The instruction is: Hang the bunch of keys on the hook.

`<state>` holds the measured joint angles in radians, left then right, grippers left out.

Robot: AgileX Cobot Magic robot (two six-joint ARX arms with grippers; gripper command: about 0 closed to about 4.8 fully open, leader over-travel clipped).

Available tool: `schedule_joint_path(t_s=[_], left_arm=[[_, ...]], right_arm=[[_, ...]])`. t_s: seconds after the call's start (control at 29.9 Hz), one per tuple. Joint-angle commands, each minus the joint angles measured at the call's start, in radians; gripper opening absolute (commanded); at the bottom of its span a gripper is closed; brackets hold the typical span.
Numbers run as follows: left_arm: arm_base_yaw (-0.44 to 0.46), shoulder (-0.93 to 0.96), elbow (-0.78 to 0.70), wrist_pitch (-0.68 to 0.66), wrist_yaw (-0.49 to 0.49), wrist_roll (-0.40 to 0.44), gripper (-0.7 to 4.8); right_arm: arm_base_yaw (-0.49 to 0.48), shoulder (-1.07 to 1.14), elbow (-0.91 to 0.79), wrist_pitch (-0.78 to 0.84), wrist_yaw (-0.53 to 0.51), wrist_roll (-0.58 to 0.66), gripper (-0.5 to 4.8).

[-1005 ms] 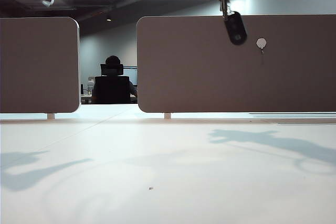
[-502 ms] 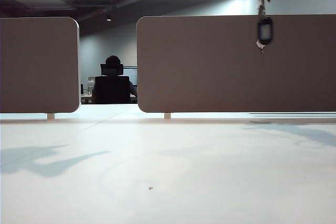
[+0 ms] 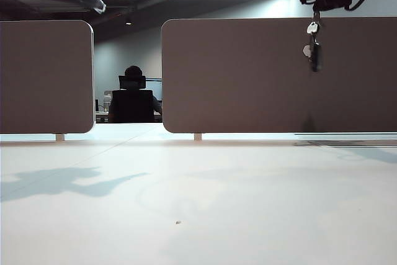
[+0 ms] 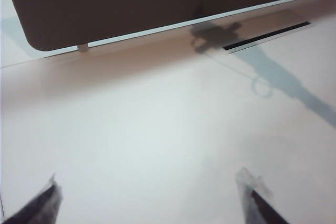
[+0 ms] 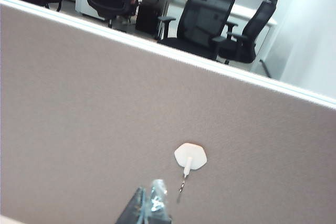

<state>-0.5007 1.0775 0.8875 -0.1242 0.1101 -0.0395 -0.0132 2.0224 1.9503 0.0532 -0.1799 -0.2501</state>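
Nearest, a broad white worktop point(image 3: 198, 203), smooth and matte, crossed by soft grey arm shadows. Above its left side, the left gripper point(image 4: 152, 198) held high and angled down toward the bare surface, jaws spread wide with nothing between them; in the exterior view its two dark slanted fingers show apart at the upper left. At the far edge, two brown felt-textured divider panels point(image 3: 248, 72) with rounded corners, standing on small pale feet. High on the right, the right gripper point(image 3: 317, 12), black and trailing cable, poised close in front of the right panel, jaws pressed together on the top of the bunch of keys point(image 3: 314, 44): pale metal keys above, dark oval fob hanging straight below. Just beside the fob, on the panel face, the hook point(image 5: 190, 158), a pale rounded-hexagon pad with a thin metal hook beneath. Keys not yet on it. Beyond the panels, black office chairs point(image 5: 205, 17) and a seated person point(image 3: 133, 94).
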Motion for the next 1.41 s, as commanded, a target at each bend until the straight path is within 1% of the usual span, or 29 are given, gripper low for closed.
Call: schedule_joint_path(t_s=[0.03,0.27,0.33,0.6,0.9,1.21,1.41], left_arm=[[0.0,0.021,0.008,0.03,-0.006,0.01,4.79],[0.0,0.045,0.008,0.061,-0.014,0.01,4.79],[0.0,0.047,0.008,0.06,-0.029,0.01,4.79],[0.0,0.061,0.008,0.055,-0.028,0.009,4.79],[0.0,0.061,0.008,0.05,-0.028,0.009,4.79],[0.0,0.061,0.007,-0.013,-0.028,0.009,4.79],[0.0,0.061,0.008,-0.014,-0.029,0.009,4.79]], right_arm=[[-0.01,0.061,0.08,0.026,-0.003,0.023,-0.05],[-0.019,0.206,0.246,0.025,-0.016,0.046,-0.05],[-0.021,0.248,0.298,0.024,-0.024,0.053,-0.06],[-0.021,0.383,0.454,-0.01,-0.019,0.068,-0.06],[-0.022,0.417,0.46,-0.013,0.031,0.066,-0.06],[-0.037,0.423,0.46,0.019,0.024,0.068,-0.06],[-0.041,0.442,0.46,0.058,-0.007,0.093,-0.06]])
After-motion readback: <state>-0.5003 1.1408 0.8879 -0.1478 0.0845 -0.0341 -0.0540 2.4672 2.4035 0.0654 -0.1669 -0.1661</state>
